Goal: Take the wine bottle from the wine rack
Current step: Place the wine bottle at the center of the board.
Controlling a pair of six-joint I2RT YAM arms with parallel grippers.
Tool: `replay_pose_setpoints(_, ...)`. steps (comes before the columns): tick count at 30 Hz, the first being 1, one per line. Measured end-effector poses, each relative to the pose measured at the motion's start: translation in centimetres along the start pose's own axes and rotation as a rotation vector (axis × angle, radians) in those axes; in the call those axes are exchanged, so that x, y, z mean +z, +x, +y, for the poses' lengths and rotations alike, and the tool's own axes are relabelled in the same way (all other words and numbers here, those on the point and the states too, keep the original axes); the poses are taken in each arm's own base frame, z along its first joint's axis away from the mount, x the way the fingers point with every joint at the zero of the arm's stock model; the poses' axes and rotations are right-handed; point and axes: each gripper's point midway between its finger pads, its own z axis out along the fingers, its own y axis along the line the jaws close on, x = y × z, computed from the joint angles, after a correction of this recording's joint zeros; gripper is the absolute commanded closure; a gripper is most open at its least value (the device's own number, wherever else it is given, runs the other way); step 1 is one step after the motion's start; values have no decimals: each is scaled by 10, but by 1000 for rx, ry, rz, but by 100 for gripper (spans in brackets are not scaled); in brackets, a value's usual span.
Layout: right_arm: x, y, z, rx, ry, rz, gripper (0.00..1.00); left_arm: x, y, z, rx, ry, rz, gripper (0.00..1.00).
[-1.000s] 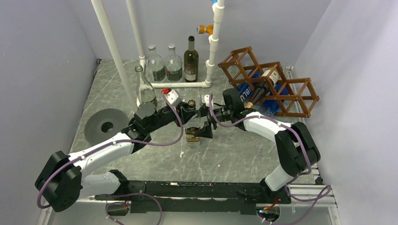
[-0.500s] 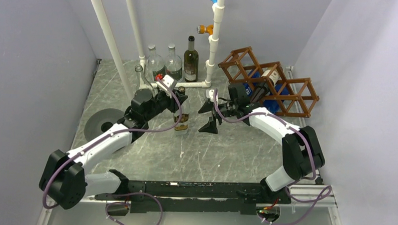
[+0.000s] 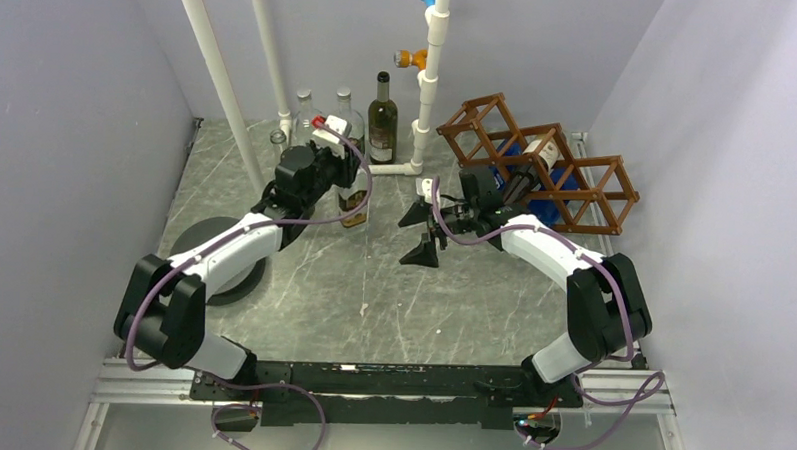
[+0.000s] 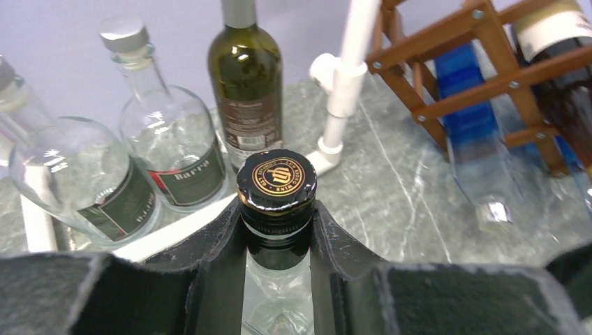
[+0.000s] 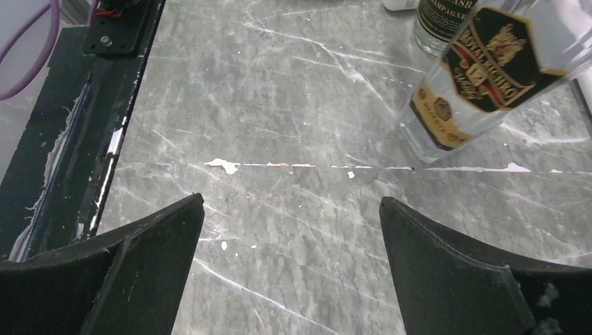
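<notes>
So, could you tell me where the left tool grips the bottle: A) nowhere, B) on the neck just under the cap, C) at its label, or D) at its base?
B: the left wrist view shows the left tool shut on the neck of the bottle, right below its black and gold cap.

We read this as robot test cell in lab, not home or shop. Left arm (image 3: 228, 254) and right arm (image 3: 549, 252) sit bolted to black base plate (image 3: 399, 380) on aluminium rail (image 3: 149, 381) at near edge of desk (image 3: 372, 294). Purple cables (image 3: 315, 220) loop along arms. Plain lilac walls (image 3: 68, 123) box desk in on three sides. White pipe frame (image 3: 431, 86) stands at back. We see bottles (image 3: 382, 124) and wine rack (image 3: 470, 113) set out on grey marble-pattern top.
</notes>
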Motion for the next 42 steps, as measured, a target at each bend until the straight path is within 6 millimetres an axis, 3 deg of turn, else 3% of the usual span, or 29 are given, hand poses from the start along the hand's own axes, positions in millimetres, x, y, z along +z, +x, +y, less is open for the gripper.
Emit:
replay_pose_setpoints(8, -2, 0, -1, -1, 0, -5, 0, 25, -4, 34, 4, -137, -27, 100)
replay_pose_setpoints(16, -3, 1, 0, -1, -5, -5, 0, 33, -6, 57, 15, -236, -60, 100)
replay_pose_setpoints(18, -3, 1, 0, 1, -5, -4, 0, 32, -6, 60, 17, -252, -62, 86)
replay_pose_setpoints(26, -4, 3, 2, 4, -9, 0, 0, 30, -6, 68, 16, -290, -62, 51)
replay_pose_setpoints(35, -4, 3, 2, 2, -11, 1, 0, 17, -47, 66, -2, -293, -166, 35)
replay_pose_setpoints(42, -9, -2, 8, -30, -14, 2, 0, 3, -62, 60, -42, -275, -174, 10)
